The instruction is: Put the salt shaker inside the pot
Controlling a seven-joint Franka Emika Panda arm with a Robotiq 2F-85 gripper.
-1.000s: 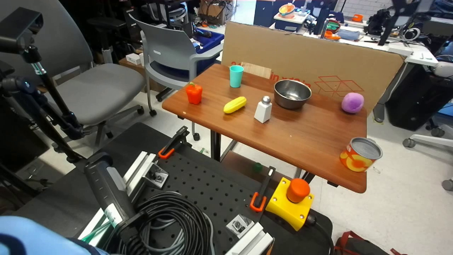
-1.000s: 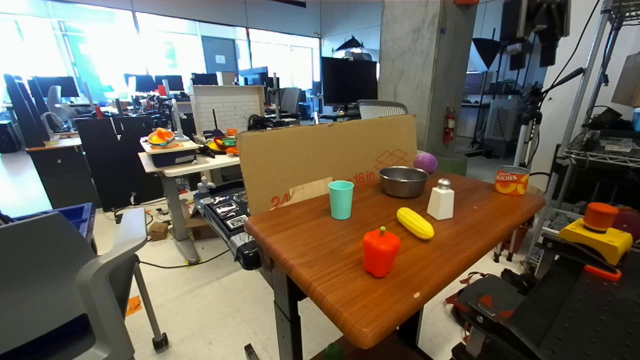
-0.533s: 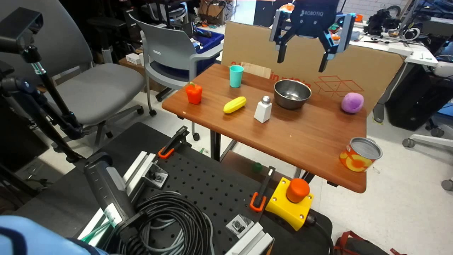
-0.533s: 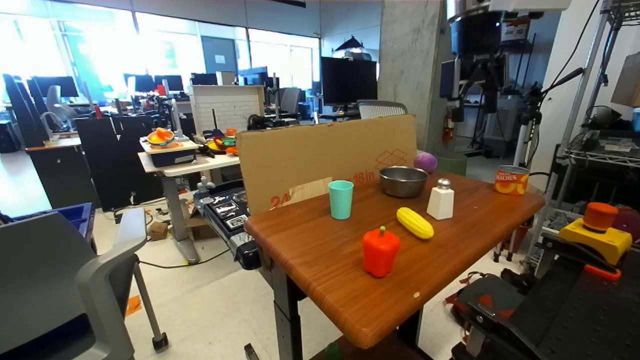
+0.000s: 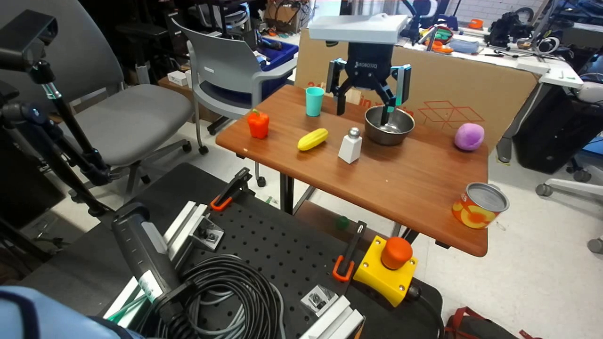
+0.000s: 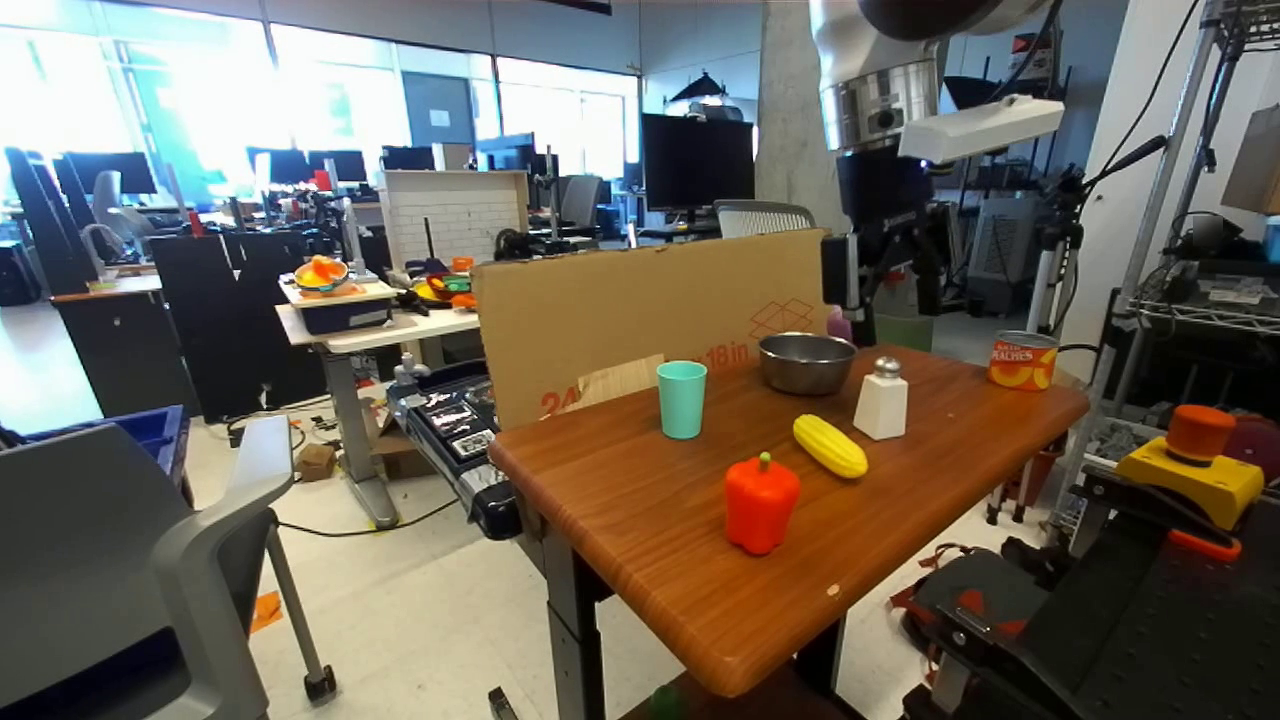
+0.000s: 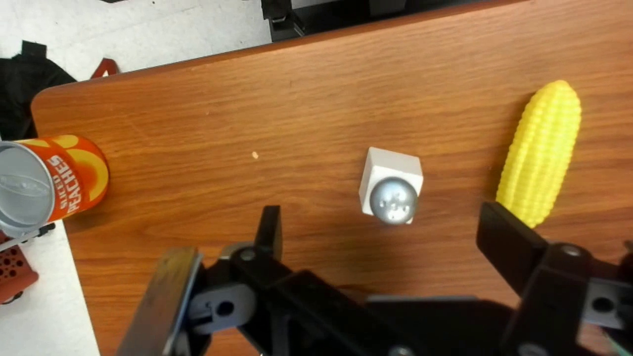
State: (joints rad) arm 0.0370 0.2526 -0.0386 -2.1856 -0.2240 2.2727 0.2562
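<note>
The gripper [image 5: 362, 114] hangs empty, fingers [image 7: 270, 225] spread wide, with the salt shaker [image 7: 392, 185] upright on the worktop [image 7: 198, 148] below it, seen between those fingers in the wrist view. The shaker looks stiff and probably light, but its sides taper toward a domed metal cap [image 7: 394, 200] likely to be slippery, so take opposite flat faces of the body, below the cap, before carrying it to the pot [image 6: 806, 373], also lower than the gripper.
</note>
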